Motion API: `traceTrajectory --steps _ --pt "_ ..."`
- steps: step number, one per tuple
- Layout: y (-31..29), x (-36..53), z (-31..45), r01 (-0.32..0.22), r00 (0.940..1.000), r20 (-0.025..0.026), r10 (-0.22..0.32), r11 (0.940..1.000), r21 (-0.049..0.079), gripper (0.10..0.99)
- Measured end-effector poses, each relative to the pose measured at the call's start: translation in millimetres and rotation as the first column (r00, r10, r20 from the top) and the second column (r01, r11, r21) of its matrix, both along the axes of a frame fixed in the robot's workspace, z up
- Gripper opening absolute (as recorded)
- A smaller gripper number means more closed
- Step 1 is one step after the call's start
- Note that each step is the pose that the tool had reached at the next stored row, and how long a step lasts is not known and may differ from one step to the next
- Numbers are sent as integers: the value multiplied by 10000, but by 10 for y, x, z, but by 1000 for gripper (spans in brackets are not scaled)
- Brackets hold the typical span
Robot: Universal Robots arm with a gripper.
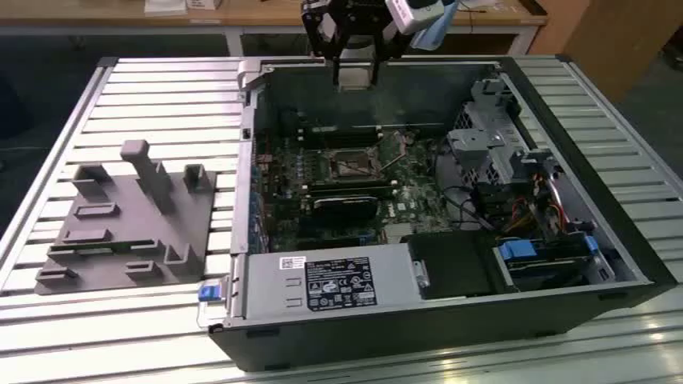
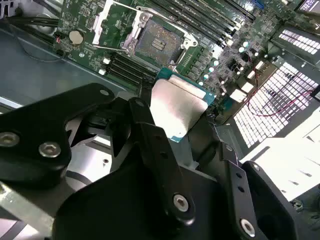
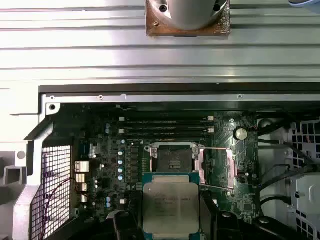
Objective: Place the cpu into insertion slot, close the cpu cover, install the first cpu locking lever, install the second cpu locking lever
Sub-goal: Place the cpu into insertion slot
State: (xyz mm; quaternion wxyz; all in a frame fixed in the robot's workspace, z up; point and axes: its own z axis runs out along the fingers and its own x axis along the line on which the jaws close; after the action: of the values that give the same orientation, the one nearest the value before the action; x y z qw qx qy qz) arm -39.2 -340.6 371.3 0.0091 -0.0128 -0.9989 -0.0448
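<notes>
The cpu (image 3: 170, 206), a flat square chip with a silver-grey top and green rim, is clamped between my gripper's black fingers (image 2: 150, 135). My gripper (image 1: 354, 76) hangs above the motherboard in the open computer case, shut on the cpu (image 2: 177, 105). The insertion slot (image 3: 172, 160) lies bare on the green motherboard, well below the chip, and appears as a dark square (image 1: 347, 166) in the exterior view. The cpu cover (image 3: 218, 167) is swung open beside the slot (image 2: 157, 42). A thin locking lever (image 3: 216, 188) stands raised next to the cover.
The motherboard lies directly under my gripper. Memory slots (image 3: 165, 127) run beside the socket. A power supply (image 1: 320, 284) fills the near end and a drive cage (image 1: 497, 144) the exterior view's right. A grey fixture (image 1: 123, 220) sits on the slatted table at the left.
</notes>
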Motion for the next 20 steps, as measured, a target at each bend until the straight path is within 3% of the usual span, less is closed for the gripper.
traceTrajectory --steps 20 --pt "0 0 -85 0 10000 0 0 10000 -1 541"
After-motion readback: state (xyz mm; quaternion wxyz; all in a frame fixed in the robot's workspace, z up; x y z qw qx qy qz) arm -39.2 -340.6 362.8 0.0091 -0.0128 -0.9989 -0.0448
